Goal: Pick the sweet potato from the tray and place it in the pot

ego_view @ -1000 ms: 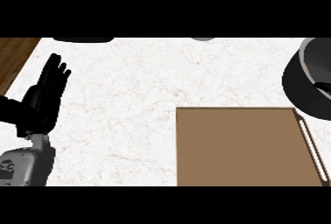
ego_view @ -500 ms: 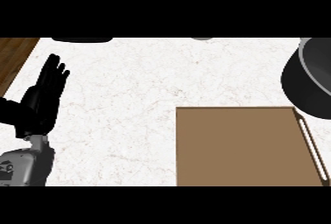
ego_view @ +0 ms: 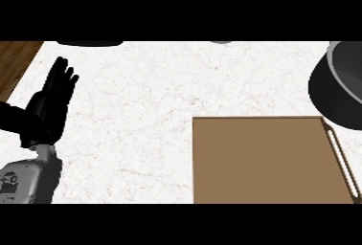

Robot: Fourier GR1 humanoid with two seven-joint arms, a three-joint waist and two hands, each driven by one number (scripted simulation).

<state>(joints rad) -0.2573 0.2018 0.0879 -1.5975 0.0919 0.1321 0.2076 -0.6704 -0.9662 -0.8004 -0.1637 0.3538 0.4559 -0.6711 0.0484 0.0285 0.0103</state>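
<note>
My left hand rests open at the left edge of the table, fingers straight and up, holding nothing. My right hand is not in view, so I cannot tell what it is doing or whether it carries anything. The tray sits at lower right, brown, with a pale handle slot along its right side; its visible surface is bare. No sweet potato shows on it or anywhere on the table. The pot is at the right edge, just beyond the tray's far right corner, mostly cut off; the visible part of its inside looks dark and I cannot tell if anything lies in it. My read: the sweet potato is off the tray, so pickup looks done. Placement unconfirmed.
</note>
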